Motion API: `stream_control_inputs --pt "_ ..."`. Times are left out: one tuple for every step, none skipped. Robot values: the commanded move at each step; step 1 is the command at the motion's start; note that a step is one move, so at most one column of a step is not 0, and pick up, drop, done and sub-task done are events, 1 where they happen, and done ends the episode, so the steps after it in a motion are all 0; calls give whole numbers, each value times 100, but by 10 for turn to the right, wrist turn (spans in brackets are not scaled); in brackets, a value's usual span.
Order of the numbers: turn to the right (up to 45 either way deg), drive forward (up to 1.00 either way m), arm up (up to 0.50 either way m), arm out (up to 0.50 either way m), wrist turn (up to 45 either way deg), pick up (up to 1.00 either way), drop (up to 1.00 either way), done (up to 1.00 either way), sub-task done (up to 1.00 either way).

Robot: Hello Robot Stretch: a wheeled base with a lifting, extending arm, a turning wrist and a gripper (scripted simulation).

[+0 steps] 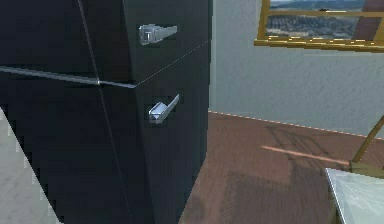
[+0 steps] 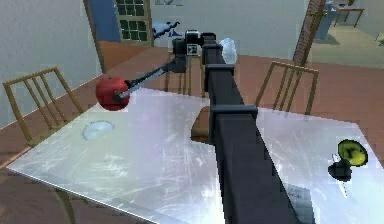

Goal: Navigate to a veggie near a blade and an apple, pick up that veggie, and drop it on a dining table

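In the arm side view my arm (image 2: pixel 235 130) reaches out over a glossy dining table (image 2: pixel 150 160). At its far end is the gripper (image 2: pixel 126 92), its thin fingers pointing to the view's left. A round red veggie, like a tomato (image 2: pixel 108 95), hangs at the fingertips above the table's far left edge, clear of the tabletop. The gripper holds it.
A pale round dish (image 2: pixel 97 130) lies on the table under the red veggie. A brown lump (image 2: pixel 203 125) sits by the arm and a dark and yellow-green object (image 2: pixel 348 155) at the right. Wooden chairs (image 2: pixel 35 100) (image 2: pixel 287 85) flank the table. The forward view has a black fridge (image 1: pixel 100 120) close ahead, wood floor (image 1: pixel 270 160) and a table corner (image 1: pixel 355 195).
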Motion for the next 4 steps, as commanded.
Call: stream_control_inputs --pt "0 0 0 0 450 0 0 0 0" --pt "0 0 0 0 390 0 0 0 0" --pt "0 0 -10 0 0 0 0 0 0" --pt "0 0 -32 0 0 0 0 0 0"
